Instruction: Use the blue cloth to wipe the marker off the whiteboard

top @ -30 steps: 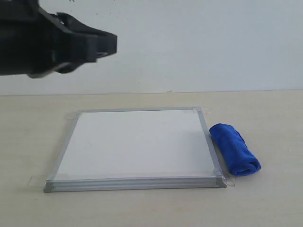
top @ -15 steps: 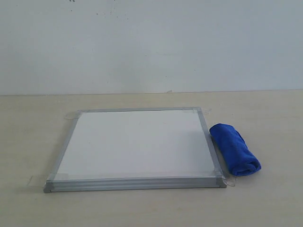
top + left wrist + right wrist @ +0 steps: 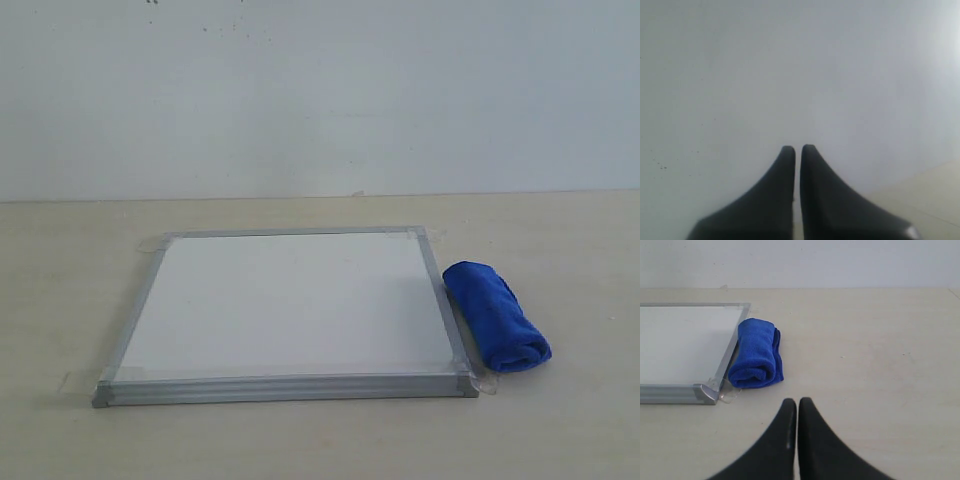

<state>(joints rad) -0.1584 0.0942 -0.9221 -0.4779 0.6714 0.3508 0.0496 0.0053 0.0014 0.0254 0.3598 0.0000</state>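
The whiteboard (image 3: 290,300) lies flat on the table, silver-framed, its face plain white. The marker is out of view: no red line shows on the board. The blue cloth (image 3: 495,315) lies rolled on the table against the board's right edge. In the right wrist view the blue cloth (image 3: 756,354) sits beside the whiteboard (image 3: 680,340) corner, a short way ahead of my right gripper (image 3: 797,400), which is shut and empty over bare table. My left gripper (image 3: 798,147) is shut, holds nothing and faces the pale wall. Neither gripper shows in the exterior view.
The beige table (image 3: 560,430) runs back to a white wall (image 3: 320,90). Bits of clear tape (image 3: 75,380) hold the board's corners down; one piece of tape (image 3: 729,395) shows by the cloth.
One second ago a black arm hung at the upper left of the exterior view; it has left that view. Board and cloth have not moved.
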